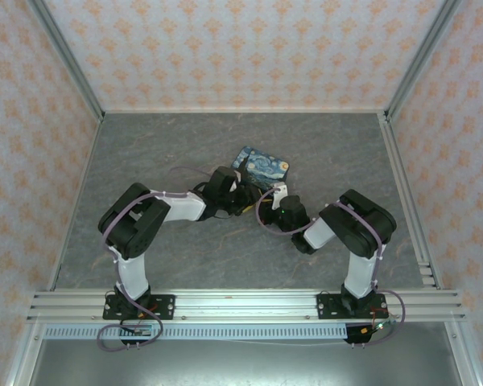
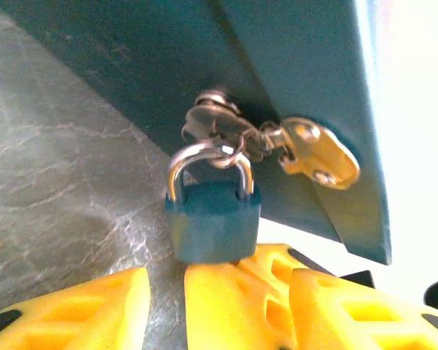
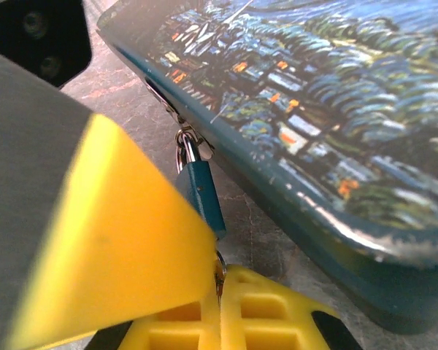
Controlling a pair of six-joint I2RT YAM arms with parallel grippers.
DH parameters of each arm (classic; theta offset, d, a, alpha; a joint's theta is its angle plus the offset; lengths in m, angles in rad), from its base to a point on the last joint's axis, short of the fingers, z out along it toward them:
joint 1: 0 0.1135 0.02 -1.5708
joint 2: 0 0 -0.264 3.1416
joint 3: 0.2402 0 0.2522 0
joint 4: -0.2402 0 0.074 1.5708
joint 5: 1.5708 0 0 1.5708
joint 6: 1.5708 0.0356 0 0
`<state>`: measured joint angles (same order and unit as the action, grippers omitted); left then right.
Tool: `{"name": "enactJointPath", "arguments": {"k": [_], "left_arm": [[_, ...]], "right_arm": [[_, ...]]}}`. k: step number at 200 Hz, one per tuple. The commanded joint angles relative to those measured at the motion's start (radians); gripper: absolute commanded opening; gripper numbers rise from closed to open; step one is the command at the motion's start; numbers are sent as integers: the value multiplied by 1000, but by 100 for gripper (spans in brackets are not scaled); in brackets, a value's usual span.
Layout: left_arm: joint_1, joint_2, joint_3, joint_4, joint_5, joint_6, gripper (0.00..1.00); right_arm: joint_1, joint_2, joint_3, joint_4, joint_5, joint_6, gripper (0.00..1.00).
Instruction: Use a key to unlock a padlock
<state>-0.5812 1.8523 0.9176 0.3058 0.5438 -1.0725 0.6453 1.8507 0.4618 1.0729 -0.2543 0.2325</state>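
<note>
- Padlock (image 2: pixel 213 222) first: we are seeing it, tiny and teal-blue, sitting right against the dark side of the painted tin (image 3: pixel 336 109).
- We are seeing both ends of its thin metal loop (image 2: pixel 174 175) going down into the blue body.
- We are looking at a small ring (image 2: pixel 230 154) hooked at the top of the loop. A gold clasp (image 2: pixel 317 154) is linked to it and fixed to the tin's side.
- The tin is lying on the grey surface (image 2: pixel 51 182), between the two arms.
- We are seeing the left hand (image 2: pixel 219 292) standing partly open close to the padlock's bottom end. Its yellow fingers (image 2: pixel 66 313) are apart and gripping nothing.
- We are seeing the right hand (image 3: pixel 215 281) squeezed tight, its tips meeting just by the padlock's bottom end.
- A little shiny bit is poking out where those tips are meeting, and we cannot tell what it is.
</note>
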Motion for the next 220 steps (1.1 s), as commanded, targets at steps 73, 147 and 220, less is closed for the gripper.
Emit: {"name": "enactJointPath", "arguments": {"k": [73, 147, 220], "left_arm": [[86, -129, -138, 195, -37, -17, 59], [77, -26, -138, 338, -12, -78, 49], [52, 38, -114, 369, 0, -95, 45]], "right_arm": [[7, -25, 22, 26, -28, 188, 0], [11, -48, 35, 27, -34, 281, 0], [15, -59, 47, 26, -39, 346, 0]]}}
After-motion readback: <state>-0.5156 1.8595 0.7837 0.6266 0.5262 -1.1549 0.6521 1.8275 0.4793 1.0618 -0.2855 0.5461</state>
